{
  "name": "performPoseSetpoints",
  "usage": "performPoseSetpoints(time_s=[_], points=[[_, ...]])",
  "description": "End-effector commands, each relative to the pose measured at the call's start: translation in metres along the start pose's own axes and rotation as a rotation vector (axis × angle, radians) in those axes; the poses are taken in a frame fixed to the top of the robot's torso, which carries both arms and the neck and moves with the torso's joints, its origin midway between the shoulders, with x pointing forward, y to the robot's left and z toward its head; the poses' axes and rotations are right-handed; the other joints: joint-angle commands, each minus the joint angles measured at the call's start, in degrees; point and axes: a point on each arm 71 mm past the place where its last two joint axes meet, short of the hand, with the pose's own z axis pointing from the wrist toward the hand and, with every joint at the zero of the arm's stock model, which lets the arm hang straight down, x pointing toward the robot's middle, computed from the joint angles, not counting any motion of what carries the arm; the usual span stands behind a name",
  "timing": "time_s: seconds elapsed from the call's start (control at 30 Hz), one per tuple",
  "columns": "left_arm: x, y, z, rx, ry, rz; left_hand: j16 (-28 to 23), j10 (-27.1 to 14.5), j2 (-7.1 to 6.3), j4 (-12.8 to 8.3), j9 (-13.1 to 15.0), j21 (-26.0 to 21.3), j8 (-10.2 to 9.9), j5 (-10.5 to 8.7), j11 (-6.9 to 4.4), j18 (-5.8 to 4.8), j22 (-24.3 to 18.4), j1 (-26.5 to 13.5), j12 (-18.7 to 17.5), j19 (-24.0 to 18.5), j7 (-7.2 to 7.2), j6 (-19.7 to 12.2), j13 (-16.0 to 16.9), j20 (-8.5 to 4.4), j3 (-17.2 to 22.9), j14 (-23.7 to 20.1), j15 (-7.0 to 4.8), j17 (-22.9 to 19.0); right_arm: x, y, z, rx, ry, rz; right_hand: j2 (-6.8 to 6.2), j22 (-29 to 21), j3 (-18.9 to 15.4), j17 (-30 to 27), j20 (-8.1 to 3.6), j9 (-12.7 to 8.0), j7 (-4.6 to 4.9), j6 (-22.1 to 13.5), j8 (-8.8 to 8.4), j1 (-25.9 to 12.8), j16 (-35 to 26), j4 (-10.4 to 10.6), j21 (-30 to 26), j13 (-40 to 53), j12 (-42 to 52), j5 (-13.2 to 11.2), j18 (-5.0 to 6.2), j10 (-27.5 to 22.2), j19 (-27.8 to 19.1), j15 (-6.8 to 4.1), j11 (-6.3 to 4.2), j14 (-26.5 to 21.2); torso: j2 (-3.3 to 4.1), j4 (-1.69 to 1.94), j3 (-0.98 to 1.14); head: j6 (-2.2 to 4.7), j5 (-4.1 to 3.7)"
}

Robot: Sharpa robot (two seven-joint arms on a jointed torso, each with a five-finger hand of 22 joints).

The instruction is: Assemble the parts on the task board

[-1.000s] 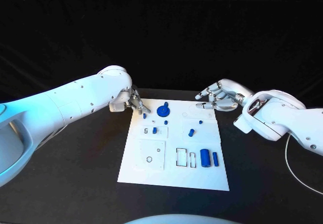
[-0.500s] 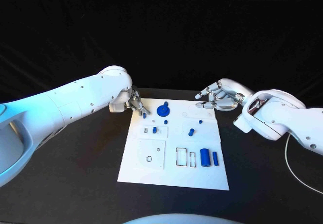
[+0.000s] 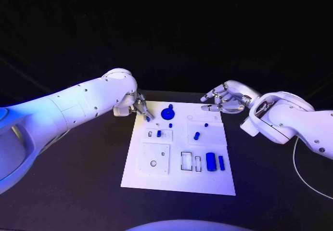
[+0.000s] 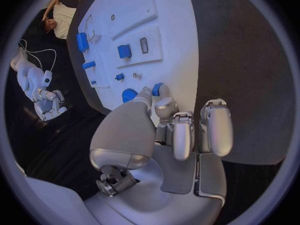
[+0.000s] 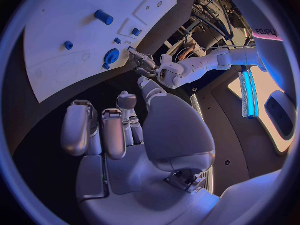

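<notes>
Fingers of the left hand (image 3: 138, 107) are around a small blue part (image 4: 157, 89) over the task board's (image 3: 179, 180) far left corner, barely shifted in the last second, while the right hand (image 3: 223, 100) stays empty, fingers loosely spread, by the far right corner, so placement remains pending.

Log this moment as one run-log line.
left hand: at board far-left corner, by small blue part | right hand: open, far-right corner
</notes>
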Motion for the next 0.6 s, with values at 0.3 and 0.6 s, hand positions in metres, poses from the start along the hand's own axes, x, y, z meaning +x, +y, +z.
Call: performPoseSetpoints(time_s=[0.3, 0.6], points=[[-0.0001, -0.0015, 0.0001, 0.029, -0.010, -0.016, 0.1, -0.2, 3.41, -5.5, -0.7, 0.1, -0.4, 0.58, -0.81, 0.65, 2.5, 8.8, -0.3, 1.1, -0.56, -1.1, -0.6, -0.27, 6.9, 5.9, -0.46, 15.1, 0.0010, 0.0006, 0.0002, -0.008, 0.009, -0.003, 0.53, -0.1, 0.1, 2.0, -0.08, -0.1, -0.07, 0.0, 0.22, 0.0, -0.3, 0.2, -0.3, 0.0, -0.1, 0.4, 0.33, -0.3, -0.4, 0.05, -0.11, 3.2, -0.05, 0.00, 0.04, -0.21, -0.10], [0.0017, 0.0040, -0.0072, 0.059, -0.038, -0.060, 0.1, -0.4, -1.09, -7.5, 0.5, 0.4, 1.4, 0.40, -0.50, 0.54, 3.2, 6.2, -1.4, 1.2, 0.09, -1.9, -2.0, 0.08, 22.8, 5.9, 0.05, 15.1, 0.0008, -0.0002, 0.0003, 0.000, 0.007, -0.008, 0.54, -0.2, 0.1, 2.0, -0.08, -0.1, -0.07, 0.0, 0.23, 0.1, -0.3, 0.2, -0.3, 0.0, -0.1, 0.5, 0.35, -0.3, -0.5, 0.05, -0.11, 3.2, -0.05, -0.05, 0.09, -0.31, -0.09]])
